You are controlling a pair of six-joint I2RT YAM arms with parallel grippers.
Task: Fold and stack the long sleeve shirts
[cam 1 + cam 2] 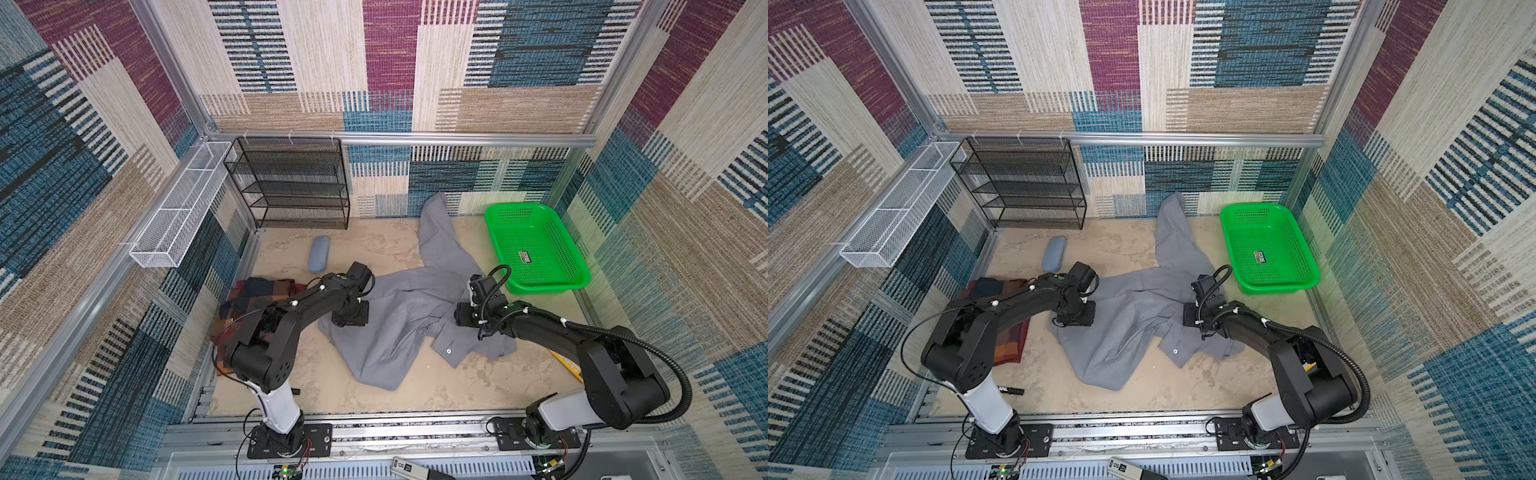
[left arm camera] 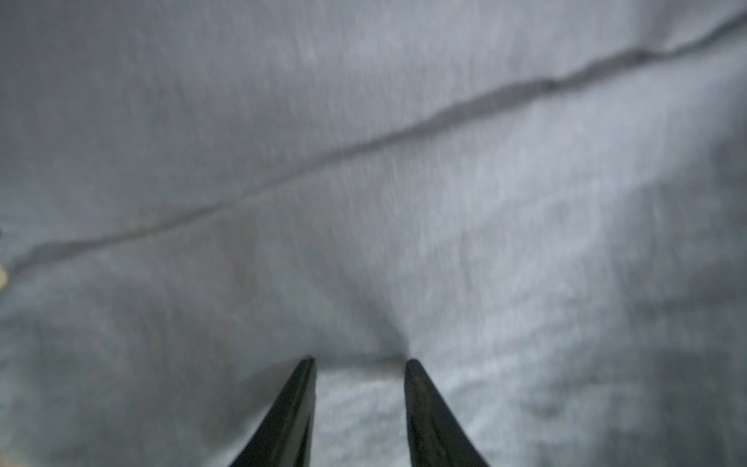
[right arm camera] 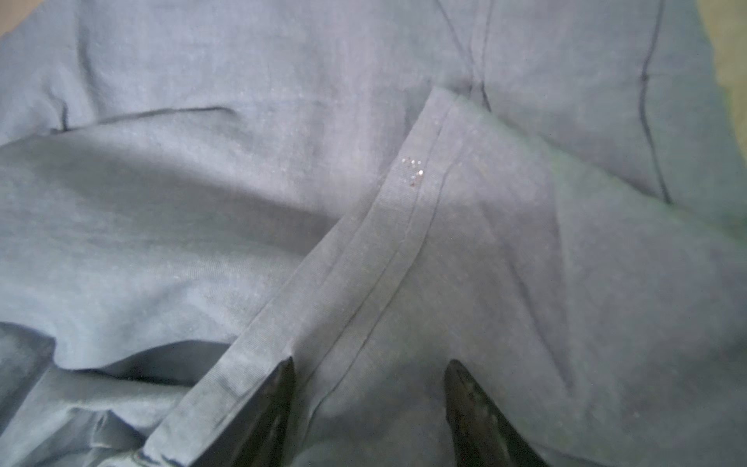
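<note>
Sprawling creased grey cloth shirt (image 1: 399, 316)

the left arm (image 1: 299, 307) stretched forward and inward from its base, elbow raised and wrist bent downward. the left gripper (image 2: 359, 362) pointed down, its jaws parted by a narrow gap. the right arm (image 1: 540, 322) leaned inward from the opposite side with its forearm low. the right gripper (image 3: 370, 364) also aimed down, its jaws standing wider apart.

Rumpled grey shirt (image 1: 399, 324) beside plaid shirt (image 1: 257, 287)
</note>
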